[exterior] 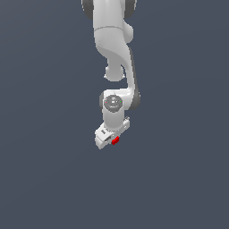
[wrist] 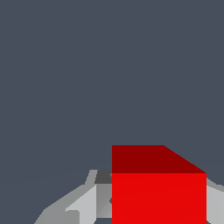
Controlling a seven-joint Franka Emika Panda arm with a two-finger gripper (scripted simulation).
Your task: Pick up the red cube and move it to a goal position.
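Note:
The red cube [exterior: 115,140] is a tiny bright red block at the tip of the white gripper [exterior: 111,139], just below the middle of the exterior view. In the wrist view the red cube [wrist: 158,192] looms large between two grey fingers [wrist: 87,204], one against each of its sides. The gripper [wrist: 153,210] is shut on the cube. The plain background gives no cue as to whether the cube rests on the surface or hangs above it. No goal marker shows in either view.
The white arm [exterior: 114,40] comes down from the upper edge of the exterior view to the wrist [exterior: 113,103]. A plain dark grey-blue surface [exterior: 44,179] surrounds it on all sides.

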